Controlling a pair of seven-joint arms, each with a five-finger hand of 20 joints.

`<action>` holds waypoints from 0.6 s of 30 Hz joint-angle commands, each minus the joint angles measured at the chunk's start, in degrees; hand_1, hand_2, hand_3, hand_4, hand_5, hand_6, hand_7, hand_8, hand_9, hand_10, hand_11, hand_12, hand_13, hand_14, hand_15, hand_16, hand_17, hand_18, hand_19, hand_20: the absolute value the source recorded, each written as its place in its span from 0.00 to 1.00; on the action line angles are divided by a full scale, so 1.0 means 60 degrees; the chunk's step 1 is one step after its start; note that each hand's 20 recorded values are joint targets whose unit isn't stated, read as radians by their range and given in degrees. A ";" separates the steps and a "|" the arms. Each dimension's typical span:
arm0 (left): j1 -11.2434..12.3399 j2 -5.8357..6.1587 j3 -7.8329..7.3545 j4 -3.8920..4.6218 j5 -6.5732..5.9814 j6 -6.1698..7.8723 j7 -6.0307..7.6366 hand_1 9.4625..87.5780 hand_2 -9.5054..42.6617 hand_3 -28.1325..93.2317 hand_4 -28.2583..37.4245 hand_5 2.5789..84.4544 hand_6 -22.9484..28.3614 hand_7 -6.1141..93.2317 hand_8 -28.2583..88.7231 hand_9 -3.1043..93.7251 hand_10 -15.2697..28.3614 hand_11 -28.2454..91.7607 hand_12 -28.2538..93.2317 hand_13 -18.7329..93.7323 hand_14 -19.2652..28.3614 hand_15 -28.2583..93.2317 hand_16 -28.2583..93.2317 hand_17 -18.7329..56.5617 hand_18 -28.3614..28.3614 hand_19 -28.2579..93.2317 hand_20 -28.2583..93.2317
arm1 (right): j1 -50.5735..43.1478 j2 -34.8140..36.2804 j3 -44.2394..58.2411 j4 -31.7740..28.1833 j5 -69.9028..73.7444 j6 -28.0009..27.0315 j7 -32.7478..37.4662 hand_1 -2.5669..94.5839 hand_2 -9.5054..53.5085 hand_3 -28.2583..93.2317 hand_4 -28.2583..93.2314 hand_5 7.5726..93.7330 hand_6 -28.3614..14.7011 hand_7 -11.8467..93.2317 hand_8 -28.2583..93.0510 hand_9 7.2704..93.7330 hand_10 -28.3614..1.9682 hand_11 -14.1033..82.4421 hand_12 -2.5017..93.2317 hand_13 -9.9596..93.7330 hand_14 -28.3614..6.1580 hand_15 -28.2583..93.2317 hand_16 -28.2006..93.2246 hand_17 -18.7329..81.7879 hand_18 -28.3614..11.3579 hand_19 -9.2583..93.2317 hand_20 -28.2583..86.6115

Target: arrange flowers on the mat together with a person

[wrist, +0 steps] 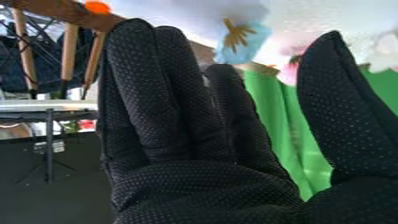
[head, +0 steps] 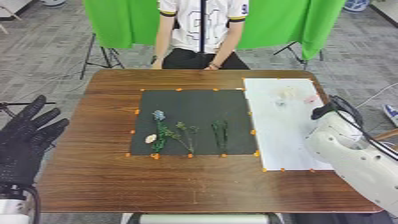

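The mat lay on the table, flower stems across its near part. Right of it lay the sheet, blossoms toward its far end.

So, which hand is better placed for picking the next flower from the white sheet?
Right, probably: the right hand is close to the sheet and its pink flower; the left hand is off to the left of the mat.
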 commanded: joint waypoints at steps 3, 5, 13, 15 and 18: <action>0.0194 0.0275 0.0065 0.0027 -0.0212 0.0047 0.0255 0.15 0.30 0.86 0.06 0.36 0.54 0.16 0.17 0.35 0.69 0.38 0.33 0.36 0.87 0.61 0.19 0.14 0.84 0.58 0.39 | 0.0584 0.0048 -0.0708 0.0470 0.0080 -0.0190 -0.0318 0.41 0.08 0.79 0.06 0.52 0.52 0.20 0.15 0.71 0.19 0.40 0.19 0.70 0.22 0.74 0.30 0.43 0.00 0.88 0.05; 0.0186 0.0222 0.0064 0.0020 -0.0175 0.0029 0.0248 0.15 0.30 0.86 0.06 0.36 0.54 0.16 0.17 0.35 0.69 0.38 0.33 0.36 0.87 0.61 0.19 0.14 0.84 0.58 0.39 | 0.0744 0.0021 -0.0878 0.0561 0.0075 -0.0209 -0.0371 0.42 0.07 0.79 0.06 0.54 0.53 0.20 0.15 0.72 0.21 0.40 0.19 0.70 0.23 0.74 0.30 0.43 0.00 0.88 0.05; 0.0319 0.0433 0.0072 0.0011 -0.0400 0.0184 0.0556 0.15 0.31 0.86 0.06 0.36 0.54 0.15 0.17 0.35 0.69 0.38 0.33 0.36 0.87 0.61 0.19 0.14 0.84 0.58 0.39 | 0.0960 -0.0103 -0.1202 0.0857 -0.0114 -0.0396 -0.0519 0.52 0.00 0.81 0.03 0.68 0.60 0.22 0.14 0.79 0.39 0.40 0.19 0.74 0.34 0.70 0.31 0.44 0.00 0.84 0.15; 0.0427 0.0567 0.0045 0.0000 -0.0548 0.0256 0.0729 0.15 0.31 0.86 0.06 0.36 0.54 0.15 0.17 0.35 0.69 0.38 0.33 0.36 0.87 0.61 0.19 0.14 0.84 0.58 0.39 | 0.0961 -0.0143 -0.1273 0.0936 -0.0231 -0.0460 -0.0590 0.57 0.00 0.80 0.01 0.71 0.61 0.23 0.17 0.82 0.45 0.35 0.24 0.76 0.38 0.68 0.32 0.44 0.00 0.83 0.18; 0.0514 0.0756 0.0031 0.0006 -0.0715 0.0329 0.0899 0.15 0.30 0.86 0.06 0.36 0.54 0.15 0.17 0.35 0.69 0.38 0.33 0.36 0.87 0.61 0.19 0.14 0.84 0.58 0.39 | 0.0898 -0.0150 -0.1331 0.0964 -0.0349 -0.0302 -0.0627 0.65 0.00 0.75 0.00 0.76 0.60 0.26 0.22 0.90 0.57 0.24 0.33 0.79 0.49 0.63 0.39 0.43 0.00 0.83 0.23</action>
